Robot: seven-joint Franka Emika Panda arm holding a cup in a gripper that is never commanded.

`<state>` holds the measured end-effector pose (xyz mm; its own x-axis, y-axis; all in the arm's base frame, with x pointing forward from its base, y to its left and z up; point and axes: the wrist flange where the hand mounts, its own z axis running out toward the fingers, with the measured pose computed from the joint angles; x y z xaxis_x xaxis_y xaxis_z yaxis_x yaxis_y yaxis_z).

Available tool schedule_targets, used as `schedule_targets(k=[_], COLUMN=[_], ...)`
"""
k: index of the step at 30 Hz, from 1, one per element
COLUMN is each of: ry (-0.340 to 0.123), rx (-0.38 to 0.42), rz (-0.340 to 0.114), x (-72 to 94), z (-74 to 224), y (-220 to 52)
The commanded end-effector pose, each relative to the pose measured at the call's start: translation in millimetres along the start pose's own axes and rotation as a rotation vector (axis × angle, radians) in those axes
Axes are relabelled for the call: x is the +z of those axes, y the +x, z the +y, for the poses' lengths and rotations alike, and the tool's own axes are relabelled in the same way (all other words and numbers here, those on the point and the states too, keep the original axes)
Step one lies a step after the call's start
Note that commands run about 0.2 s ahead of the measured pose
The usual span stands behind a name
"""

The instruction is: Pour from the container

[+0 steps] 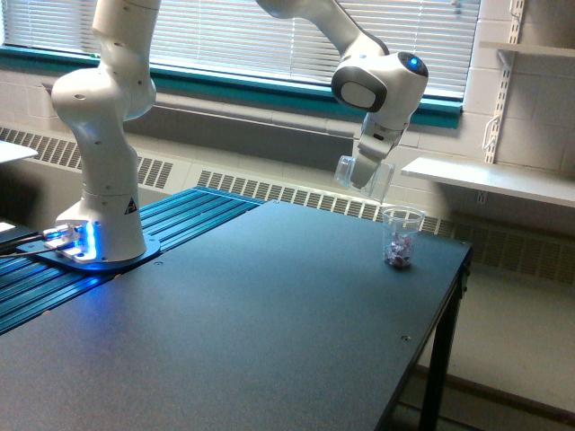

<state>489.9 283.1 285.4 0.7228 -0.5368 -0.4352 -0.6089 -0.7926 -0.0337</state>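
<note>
- Exterior view: the white Panda arm (103,126) rises from its base at the view's left, where blue light glows, and reaches across to the view's right.
- The gripper (364,175) hangs in the air above the far right part of the dark worktop (225,332), and its fingers are closed on the container (362,176), a clear plain-walled cup.
- The container is tilted, its mouth pointing down toward the view's right; it looks empty, though the clear plastic makes this hard to judge.
- Just below and to the right of the container, apart from it, a small clear cup (401,236) stands upright on the worktop near the far right edge.
- Small pinkish and pale pieces (399,252) lie in the bottom of the small cup.
- Behind the worktop run a slatted radiator grille (269,190) and windows with closed blinds (225,36).
- A white shelf (494,180) is fixed to the wall at the view's right.
</note>
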Motion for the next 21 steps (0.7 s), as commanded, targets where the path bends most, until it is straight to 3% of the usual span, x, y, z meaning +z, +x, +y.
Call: schedule_targets(k=[1,15,21], ry=[-0.017,-0.009,0.017], rx=[0.029,0.022,0.034], rz=[0.005,0.030,0.016], x=[4.8,-0.2,-5.5], z=[-1,-6,-6], y=[-1,-5,-5])
